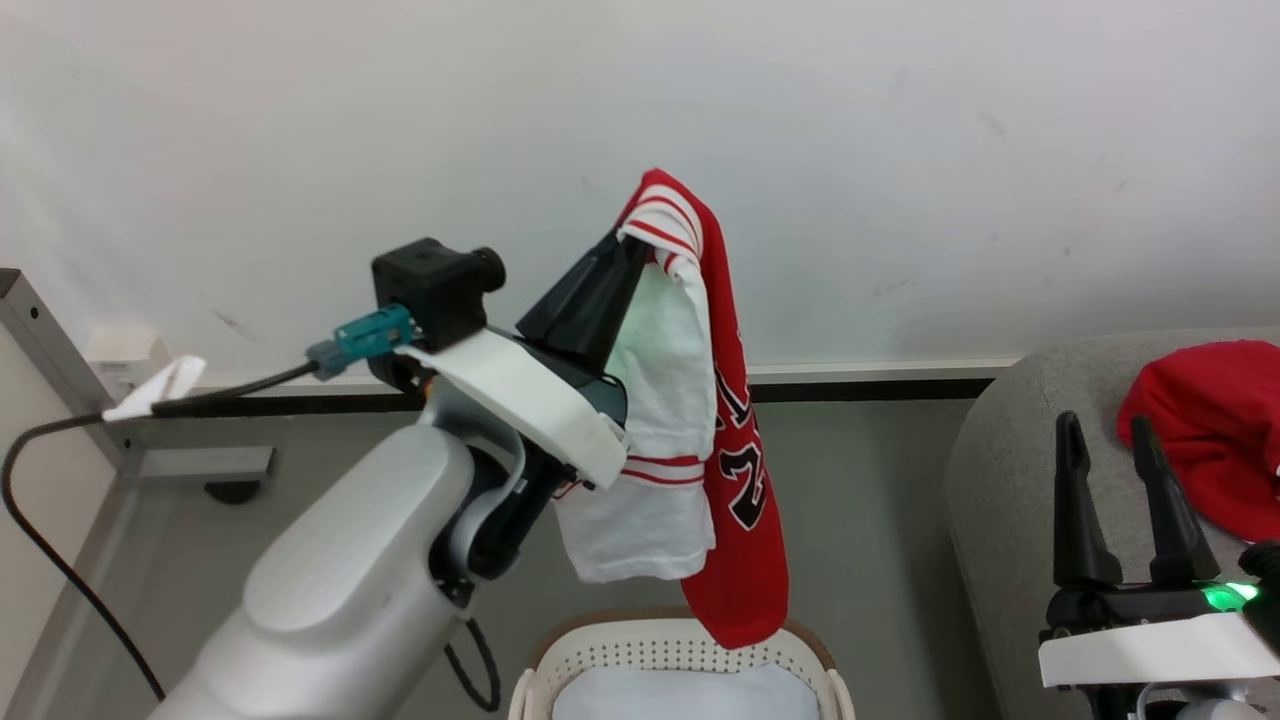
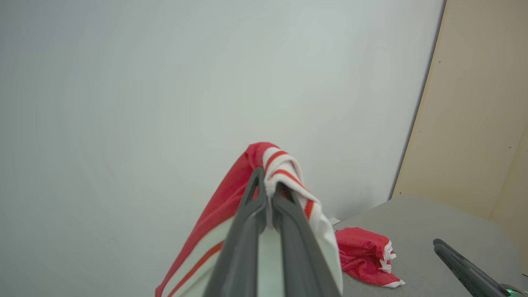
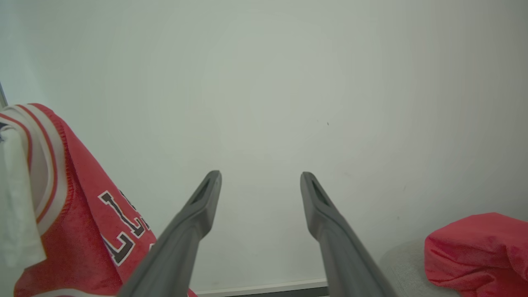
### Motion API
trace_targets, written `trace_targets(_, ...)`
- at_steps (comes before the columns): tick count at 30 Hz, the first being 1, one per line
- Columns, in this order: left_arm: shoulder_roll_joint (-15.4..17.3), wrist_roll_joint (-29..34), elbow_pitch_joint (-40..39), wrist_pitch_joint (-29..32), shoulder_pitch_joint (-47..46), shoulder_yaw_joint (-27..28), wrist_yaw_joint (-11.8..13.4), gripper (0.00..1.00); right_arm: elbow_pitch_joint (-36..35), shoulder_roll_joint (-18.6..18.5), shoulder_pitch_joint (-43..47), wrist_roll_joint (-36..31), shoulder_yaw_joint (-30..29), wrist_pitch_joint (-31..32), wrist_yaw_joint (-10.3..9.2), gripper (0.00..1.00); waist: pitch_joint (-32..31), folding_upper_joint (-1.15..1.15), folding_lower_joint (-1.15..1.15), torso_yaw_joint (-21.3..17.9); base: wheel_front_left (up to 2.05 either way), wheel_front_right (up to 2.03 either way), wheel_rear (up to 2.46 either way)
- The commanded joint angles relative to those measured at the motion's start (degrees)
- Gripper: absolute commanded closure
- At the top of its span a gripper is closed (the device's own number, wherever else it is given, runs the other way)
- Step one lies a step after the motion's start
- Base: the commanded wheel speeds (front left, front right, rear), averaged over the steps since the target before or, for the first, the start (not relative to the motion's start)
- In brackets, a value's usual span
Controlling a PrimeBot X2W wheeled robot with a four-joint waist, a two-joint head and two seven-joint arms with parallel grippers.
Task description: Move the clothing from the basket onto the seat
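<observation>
My left gripper (image 1: 630, 250) is shut on the jersey (image 1: 745, 480), which hangs high above the basket (image 1: 680, 640), red outside with black-and-white numbers and its white inside showing. In the left wrist view the gripper (image 2: 269, 181) pinches the striped trim of the jersey (image 2: 284, 165). The red shorts (image 1: 1215, 420) lie crumpled on the grey seat (image 1: 1000, 480) at the right, seen as shorts (image 2: 363, 255) on the seat (image 2: 433, 231) and as shorts (image 3: 478, 247). My right gripper (image 1: 1105, 430) stands open and empty over the seat, gripper (image 3: 260, 179) facing the wall, the jersey (image 3: 82, 206) at its left.
A plain white pad (image 1: 690, 695) lies inside the basket. A white wall (image 1: 900, 150) with a dark baseboard runs behind. A black cable (image 1: 60, 560) and a metal frame (image 1: 60, 350) stand at the left. A beige panel (image 2: 474, 123) rises beyond the seat.
</observation>
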Motion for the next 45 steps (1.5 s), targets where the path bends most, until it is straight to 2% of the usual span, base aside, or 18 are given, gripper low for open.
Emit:
trace_targets(1,0.99,-1.08,-1.25,0.01,-0.8,1.07,0.56,1.0,0.8,-0.12,0.14,0.69,0.87,-0.22,-0.13,0.0,-0.09,0.0,0.02,-0.03,0.0,0.0,0.0)
trace_targets(9,3.4,-1.61,-6.53,-0.03,-0.21,3.8,2.73,1.0,3.19,-0.12,0.44,0.43,5.28,-0.81,-0.13,0.0,-0.01,0.0,0.02,0.04,0.0,0.0,0.0)
trace_targets(21,4.11,-2.06,-8.61,-0.41,1.78,3.78,3.54,1.0,5.46,-0.11,-1.57,-1.66,11.22,-0.31,-0.13,0.0,0.7,0.0,0.02,0.19,0.0,0.0,0.0)
trace_targets(24,4.07,-2.32,-8.64,-0.36,1.71,3.72,3.4,1.0,5.44,-0.32,-2.89,-0.77,17.74,-0.33,-0.13,0.0,0.9,0.0,0.02,0.21,0.0,0.0,0.0)
trace_targets(27,3.91,-2.52,-8.61,-0.34,1.77,3.58,3.41,1.0,6.65,-0.68,-4.05,-0.57,21.46,-0.57,-0.13,0.0,0.89,0.0,0.02,0.26,0.0,0.0,0.0)
trace_targets(32,3.43,-2.26,-8.93,-0.25,2.09,2.77,3.39,1.0,10.55,-0.41,-7.06,-2.8,24.84,-0.63,-0.13,0.0,0.65,0.0,0.02,0.89,0.0,0.0,0.0)
trace_targets(38,2.55,-1.97,-9.63,0.36,2.45,1.29,3.12,1.0,16.47,-0.17,-10.11,-6.77,26.13,0.87,-0.13,0.0,0.28,0.0,0.02,2.48,0.0,0.0,0.0)
trace_targets(45,1.18,-0.8,-11.09,1.77,2.85,-2.2,2.46,1.0,23.54,-0.15,-13.5,-6.18,30.05,2.3,-0.13,0.0,0.04,0.0,0.02,5.56,0.0,0.0,0.0)
